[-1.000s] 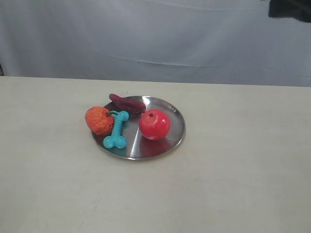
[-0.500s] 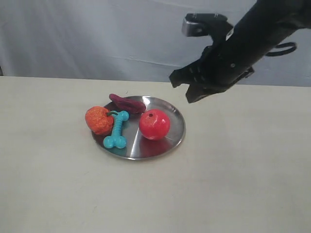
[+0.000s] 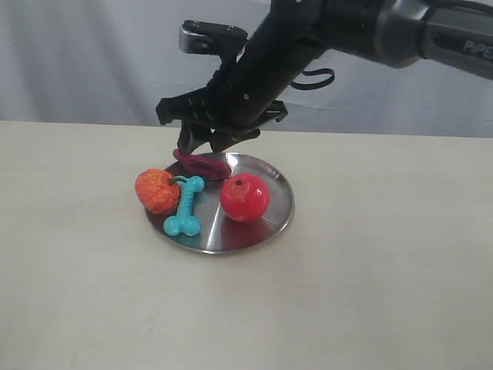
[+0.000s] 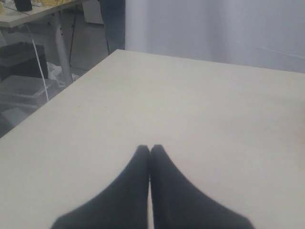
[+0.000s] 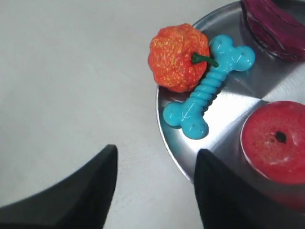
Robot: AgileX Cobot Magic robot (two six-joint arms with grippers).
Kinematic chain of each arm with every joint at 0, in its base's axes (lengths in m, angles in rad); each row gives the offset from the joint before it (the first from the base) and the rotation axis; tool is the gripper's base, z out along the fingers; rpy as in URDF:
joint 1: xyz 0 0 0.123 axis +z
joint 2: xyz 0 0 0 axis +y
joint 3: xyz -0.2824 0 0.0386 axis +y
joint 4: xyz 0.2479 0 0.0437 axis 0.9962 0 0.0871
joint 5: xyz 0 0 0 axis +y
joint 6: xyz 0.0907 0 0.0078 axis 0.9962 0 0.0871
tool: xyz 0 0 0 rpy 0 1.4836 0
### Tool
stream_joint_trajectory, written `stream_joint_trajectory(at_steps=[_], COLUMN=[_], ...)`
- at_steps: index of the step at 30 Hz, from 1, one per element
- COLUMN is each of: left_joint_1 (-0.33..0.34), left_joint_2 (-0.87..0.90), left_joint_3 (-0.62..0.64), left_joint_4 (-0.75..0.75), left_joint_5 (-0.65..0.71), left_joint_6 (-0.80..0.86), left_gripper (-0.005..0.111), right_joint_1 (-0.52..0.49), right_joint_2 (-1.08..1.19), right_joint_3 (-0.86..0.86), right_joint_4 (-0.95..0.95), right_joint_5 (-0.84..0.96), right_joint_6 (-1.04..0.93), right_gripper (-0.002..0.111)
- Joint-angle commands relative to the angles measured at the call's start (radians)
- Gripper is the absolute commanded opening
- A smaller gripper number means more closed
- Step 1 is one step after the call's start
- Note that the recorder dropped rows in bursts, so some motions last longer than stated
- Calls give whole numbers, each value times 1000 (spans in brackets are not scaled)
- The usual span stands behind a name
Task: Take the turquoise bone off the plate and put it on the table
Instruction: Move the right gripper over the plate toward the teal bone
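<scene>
The turquoise bone (image 3: 185, 206) lies on the left part of the steel plate (image 3: 279, 220), one knobbed end near the front rim and the other beside the orange pumpkin toy. My right gripper (image 3: 202, 144) hangs open above the plate's back-left edge, holding nothing. In the right wrist view the turquoise bone (image 5: 207, 88) rests on the plate (image 5: 238, 102) ahead of the right gripper (image 5: 157, 152), whose fingers are spread wide and apart from it. Over bare table (image 4: 214, 109) my left gripper (image 4: 150, 148) is shut and empty; the exterior view does not show it.
An orange pumpkin toy (image 3: 156, 190) leans on the plate's left rim, touching the bone. A red ball (image 3: 245, 197) sits mid-plate and a dark purple toy (image 3: 202, 164) at the back. The table's edge (image 4: 57, 93) borders floor clutter. A grey curtain (image 3: 92, 62) hangs behind.
The right arm has swept in from the upper right and moved left, now over the plate's back-left edge. The toys and plate have not moved.
</scene>
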Motion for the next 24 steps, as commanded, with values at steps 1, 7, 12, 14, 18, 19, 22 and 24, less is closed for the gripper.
stream_joint_trajectory(at_steps=[1,7,12,14,18,19,22,24], left_joint_1=[2,2,2,2,2,2,2,2], left_joint_2=[-1,-1,-1,-1,-1,-1,-1,-1], left_joint_3=[3,3,3,3,3,3,3,3], left_joint_4=[-1,-1,-1,-1,-1,-1,-1,-1], left_joint_5=[-5,-5,-5,-5,-5,-5,-5,-5], left_joint_6=[-4,-4,-4,-4,-4,-4,-4,-4], left_gripper=[0,0,0,0,0,0,0,0], right_joint_1=[-1,0,0,0,0,0,0,0], right_joint_2=[89,260,420,475,524,526,535,542], right_joint_3=[-137,-308,-481,-533,-580,-580,-580,-580], right_joint_4=[-36,-45,-52,-98,-151,-151,-151,-151], right_joint_5=[90,113,86,114,156,154,152,154], right_joint_6=[92,133,163,185,180,176,172,170], right_gripper=[50,50,50,48,40,40,40,40])
